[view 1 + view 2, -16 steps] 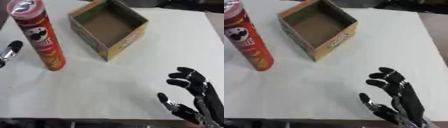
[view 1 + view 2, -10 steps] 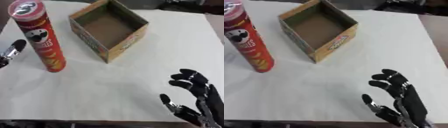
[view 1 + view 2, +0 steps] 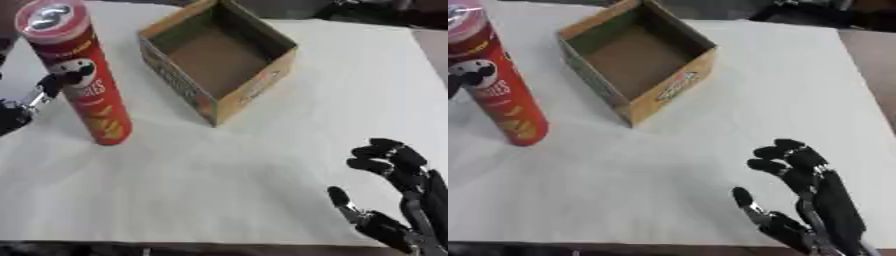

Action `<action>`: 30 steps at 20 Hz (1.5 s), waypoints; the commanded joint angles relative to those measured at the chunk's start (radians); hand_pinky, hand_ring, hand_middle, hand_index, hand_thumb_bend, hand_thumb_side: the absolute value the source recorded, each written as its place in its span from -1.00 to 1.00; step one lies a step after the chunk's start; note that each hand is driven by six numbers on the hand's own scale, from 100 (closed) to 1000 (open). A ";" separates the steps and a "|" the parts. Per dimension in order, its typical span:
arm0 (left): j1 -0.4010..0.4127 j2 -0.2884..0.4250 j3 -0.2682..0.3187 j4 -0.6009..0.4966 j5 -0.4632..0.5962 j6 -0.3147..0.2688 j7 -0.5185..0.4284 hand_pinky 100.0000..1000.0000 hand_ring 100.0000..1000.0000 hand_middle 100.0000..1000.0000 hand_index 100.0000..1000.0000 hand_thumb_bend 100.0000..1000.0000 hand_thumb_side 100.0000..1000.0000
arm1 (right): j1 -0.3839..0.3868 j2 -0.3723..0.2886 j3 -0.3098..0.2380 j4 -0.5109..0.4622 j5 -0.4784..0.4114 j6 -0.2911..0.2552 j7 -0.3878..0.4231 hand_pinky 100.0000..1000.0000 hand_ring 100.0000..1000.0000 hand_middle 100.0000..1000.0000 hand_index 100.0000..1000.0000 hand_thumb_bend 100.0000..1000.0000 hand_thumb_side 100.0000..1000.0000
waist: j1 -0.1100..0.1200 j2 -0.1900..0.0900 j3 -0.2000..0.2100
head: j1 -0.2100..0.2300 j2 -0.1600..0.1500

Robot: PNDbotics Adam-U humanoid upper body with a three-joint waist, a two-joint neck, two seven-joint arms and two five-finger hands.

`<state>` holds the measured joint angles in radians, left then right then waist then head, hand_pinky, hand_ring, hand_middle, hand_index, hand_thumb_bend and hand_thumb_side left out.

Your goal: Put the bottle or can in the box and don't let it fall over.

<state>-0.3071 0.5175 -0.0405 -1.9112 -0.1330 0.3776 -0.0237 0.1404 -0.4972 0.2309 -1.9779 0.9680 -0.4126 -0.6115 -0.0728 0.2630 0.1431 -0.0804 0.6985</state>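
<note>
Your left hand (image 3: 19, 111) sits just beside the upright can (image 3: 77, 75) (fingers' state unclear); your right hand (image 3: 811, 200), fingers relaxed, is well apart

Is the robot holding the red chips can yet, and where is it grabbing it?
No, nothing is held. The left hand is beside the upright red can, fingers open and not wrapped around it. The right hand rests open near the lower right, far from the box.
</note>
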 commanded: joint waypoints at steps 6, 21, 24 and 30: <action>-0.025 0.005 -0.014 0.039 -0.012 -0.048 -0.080 1.00 1.00 1.00 0.90 -0.07 -0.09 | 0.002 0.030 0.007 -0.022 0.042 0.042 0.016 0.45 0.15 0.27 0.37 -0.44 -0.86 | 0.003 -0.007 -0.006 | 0.005 -0.021; -0.078 -0.027 -0.027 0.107 -0.065 -0.078 -0.095 1.00 1.00 1.00 0.90 0.02 -0.06 | 0.015 0.070 -0.006 -0.022 0.056 0.085 0.039 0.47 0.17 0.33 0.38 -0.52 -0.78 | -0.001 0.003 -0.012 | 0.012 -0.029; -0.089 -0.037 -0.027 0.119 -0.089 -0.086 -0.083 1.00 1.00 1.00 0.90 0.07 -0.05 | 0.015 0.072 -0.012 -0.022 0.049 0.087 0.044 0.47 0.17 0.34 0.38 -0.54 -0.77 | -0.003 0.004 -0.011 | 0.012 -0.032; -0.118 -0.057 -0.026 0.144 -0.117 -0.090 -0.069 1.00 1.00 1.00 0.90 0.06 -0.04 | 0.023 0.065 -0.027 -0.022 0.037 0.089 0.037 0.47 0.16 0.31 0.37 -0.54 -0.77 | -0.007 0.007 -0.011 | 0.014 -0.038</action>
<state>-0.4079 0.4521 -0.0733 -1.7615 -0.2420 0.2888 -0.0984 0.1604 -0.4172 0.2154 -1.9779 1.0126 -0.3247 -0.5702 -0.0827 0.2801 0.1310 -0.0681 0.6742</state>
